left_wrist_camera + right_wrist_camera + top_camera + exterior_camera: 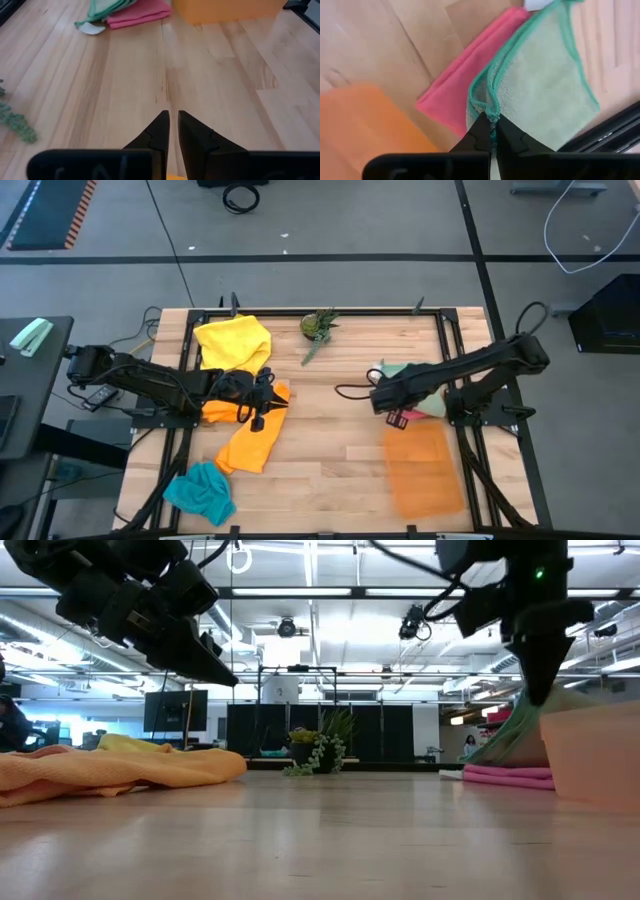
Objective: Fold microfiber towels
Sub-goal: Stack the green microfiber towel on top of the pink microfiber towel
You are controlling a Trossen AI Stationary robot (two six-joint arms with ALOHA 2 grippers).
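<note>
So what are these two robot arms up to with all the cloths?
They are folding microfiber towels. The right claw has pinched the edge of the pale green towel, which lies on a pink towel at the table's right. The left claw hangs over the orange towel. A yellow towel and a teal towel lie unfolded.
</note>
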